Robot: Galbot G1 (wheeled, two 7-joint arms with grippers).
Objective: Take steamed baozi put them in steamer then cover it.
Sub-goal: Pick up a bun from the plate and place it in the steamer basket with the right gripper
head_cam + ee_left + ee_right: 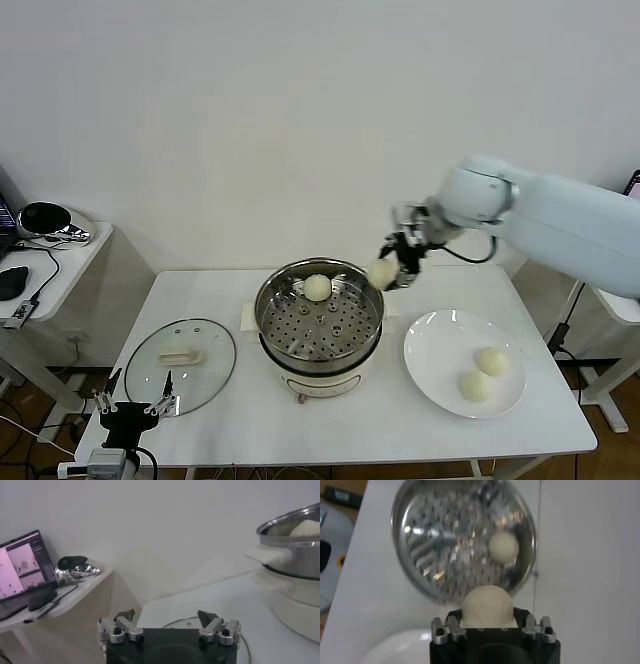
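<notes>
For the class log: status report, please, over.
Right claw grips a baozi at steamer rim. Left claw open, parked by lid. Nothing blocking.

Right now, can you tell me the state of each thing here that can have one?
steamer: uncovered, one baozi on its tray
glass lid: off, flat on the table to the steamer's left
plate: holds two baozi
right gripper: above the steamer's right rim, gripping a held baozi
left gripper: open, at the table's near edge, holding nothing
</notes>
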